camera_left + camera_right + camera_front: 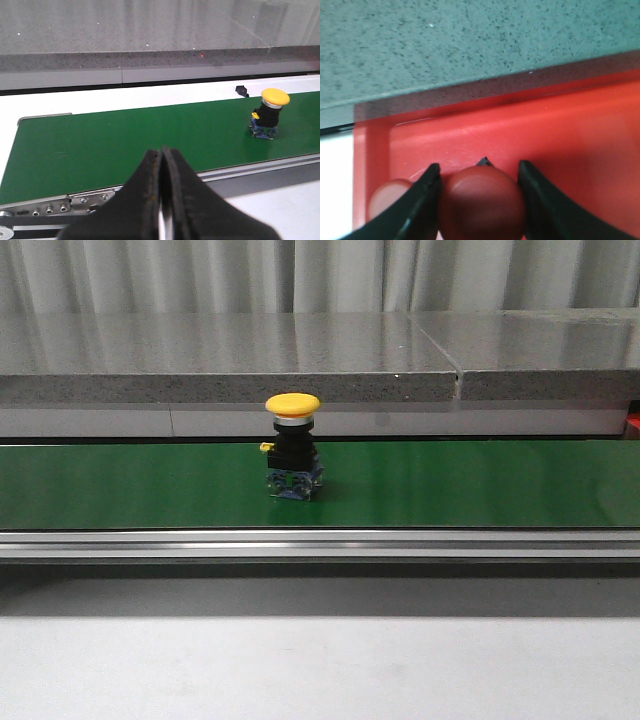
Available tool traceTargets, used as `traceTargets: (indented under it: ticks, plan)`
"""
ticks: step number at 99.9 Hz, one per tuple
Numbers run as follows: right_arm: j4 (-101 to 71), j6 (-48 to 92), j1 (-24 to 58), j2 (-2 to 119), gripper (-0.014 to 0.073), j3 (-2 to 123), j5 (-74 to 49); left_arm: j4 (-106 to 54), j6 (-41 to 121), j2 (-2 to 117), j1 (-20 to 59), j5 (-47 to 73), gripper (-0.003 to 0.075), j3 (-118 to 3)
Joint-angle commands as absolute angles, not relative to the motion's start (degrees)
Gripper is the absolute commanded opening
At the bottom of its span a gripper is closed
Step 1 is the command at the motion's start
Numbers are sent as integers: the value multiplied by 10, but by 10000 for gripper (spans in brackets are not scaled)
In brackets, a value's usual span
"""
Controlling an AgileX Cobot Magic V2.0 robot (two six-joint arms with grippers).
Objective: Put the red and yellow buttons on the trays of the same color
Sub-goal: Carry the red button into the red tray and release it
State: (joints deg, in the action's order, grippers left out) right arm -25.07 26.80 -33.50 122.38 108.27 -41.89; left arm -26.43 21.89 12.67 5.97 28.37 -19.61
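The right gripper (479, 200) held a red button (482, 202) over the red tray (560, 135); the left gripper (162, 195) was clenched empty. The yellow button (293, 445) stood on the green belt (480, 485), liable to topple if nudged.

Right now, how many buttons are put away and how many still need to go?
One red button already seems to lie in the red tray. Another red button sits between the right gripper fingers above that tray, so it's in hand. The yellow button waits on the green belt. The left gripper is shut and empty.
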Motion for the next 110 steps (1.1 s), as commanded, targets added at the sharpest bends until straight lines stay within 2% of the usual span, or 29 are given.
traceTargets:
  ticks: [1, 71, 79, 98, 110]
  plan:
    - [-268, 268, -339, 1206, 57, 1117, -390, -278, 215, 131, 62, 244, -19, -211]
    - [-268, 268, -339, 1258, 74, 1128, -396, -278, 215, 131, 62, 244, -19, -211]
    - [-268, 268, -339, 1258, 155, 1128, -399, -278, 215, 131, 62, 244, -19, -211]
    - [-268, 268, -339, 1258, 497, 1128, -396, -278, 215, 131, 62, 244, -19, -211]
    - [-268, 268, -339, 1258, 590, 1128, -384, -278, 215, 131, 62, 244, -19, -211]
